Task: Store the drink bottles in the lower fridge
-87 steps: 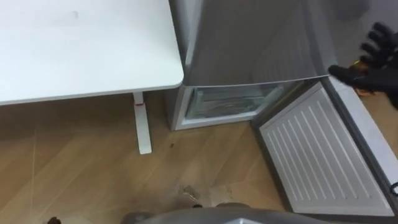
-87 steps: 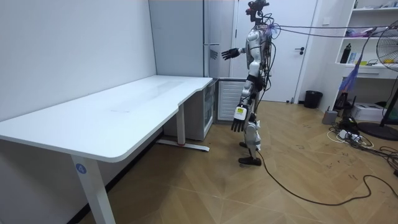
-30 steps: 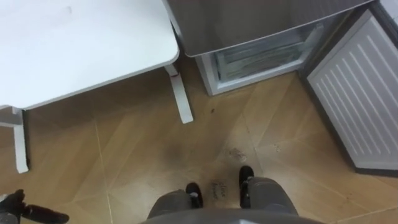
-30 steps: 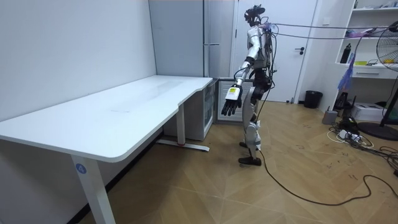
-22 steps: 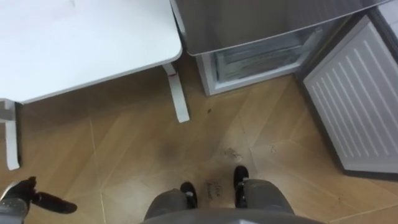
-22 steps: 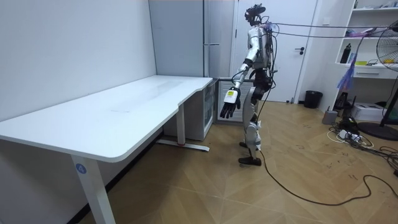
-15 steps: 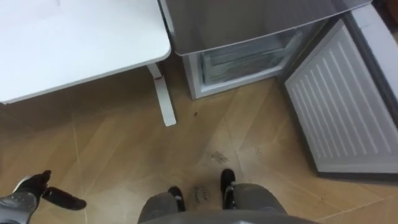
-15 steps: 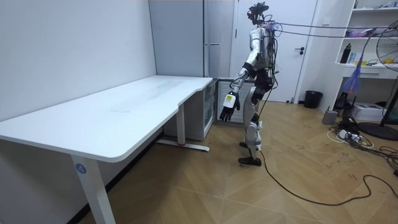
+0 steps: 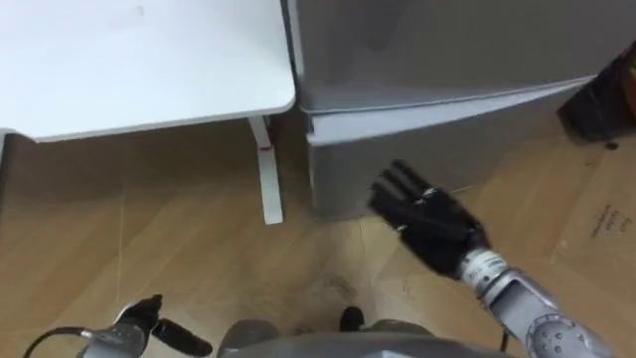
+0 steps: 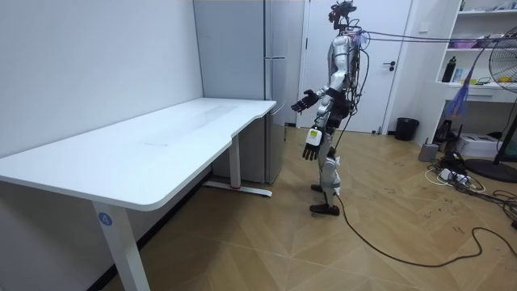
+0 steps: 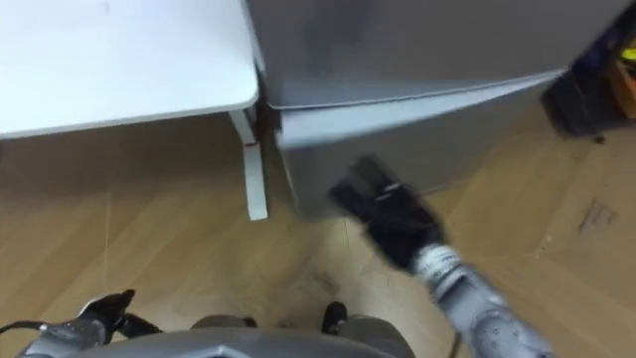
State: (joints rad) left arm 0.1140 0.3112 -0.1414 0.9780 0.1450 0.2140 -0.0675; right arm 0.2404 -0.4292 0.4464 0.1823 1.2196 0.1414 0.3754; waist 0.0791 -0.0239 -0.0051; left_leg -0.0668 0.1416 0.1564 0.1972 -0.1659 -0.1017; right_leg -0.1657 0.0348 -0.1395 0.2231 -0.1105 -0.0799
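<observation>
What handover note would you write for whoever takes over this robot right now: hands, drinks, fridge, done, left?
Right hand open, fingers straight, held out before the lower fridge door, which is slightly ajar.
Left hand open, low at the robot's side.
Neither holds a drink.
Robot stands facing the fridge, beside the white desk.
Done: nothing confirmable.
Left: fetch drinks, open lower door, load them.

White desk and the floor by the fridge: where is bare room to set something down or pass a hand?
The white desk top is bare right up to the fridge. The wood floor is free between the desk leg and the left robot hand. It is tight before the fridge's lower door, where the right robot hand hovers, open.
</observation>
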